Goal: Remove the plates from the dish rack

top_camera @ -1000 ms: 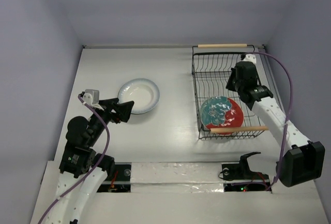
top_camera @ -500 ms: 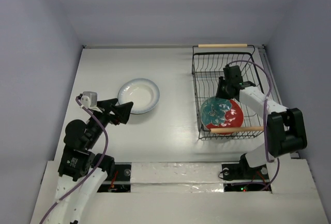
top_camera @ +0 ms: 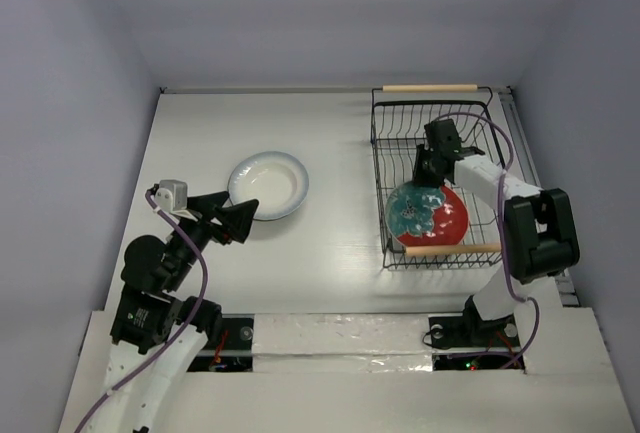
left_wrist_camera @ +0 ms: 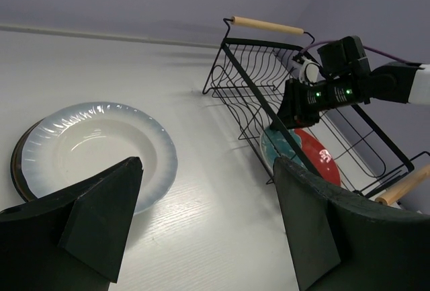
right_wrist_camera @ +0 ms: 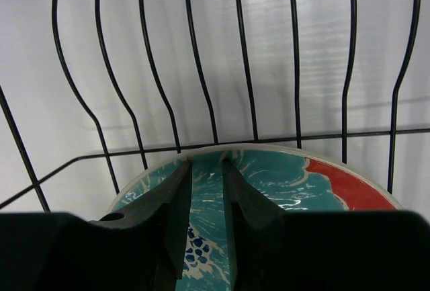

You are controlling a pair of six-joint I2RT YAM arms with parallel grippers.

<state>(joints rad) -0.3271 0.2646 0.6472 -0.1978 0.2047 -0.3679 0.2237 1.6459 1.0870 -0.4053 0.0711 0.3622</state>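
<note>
Left claw point(left_wrist_camera: 208, 167) hangs spread wide just beside the glossy white plate point(top_camera: 268, 185) on the table point(top_camera: 340, 143). The black wire dish rack point(top_camera: 378, 168) holds 1 red plate point(top_camera: 440, 218), round and glazed. The right claw point(right_wrist_camera: 207, 177) sits at its upper rim, fingers nearly together; I cannot tell whether it pinches. A shallow hold on slick glaze could slip, or the rim could snag a wire.

White wood-grain table point(top_camera: 340, 133); lavender walls point(top_camera: 330, 13) on three sides; soft even light, faint glare.
</note>
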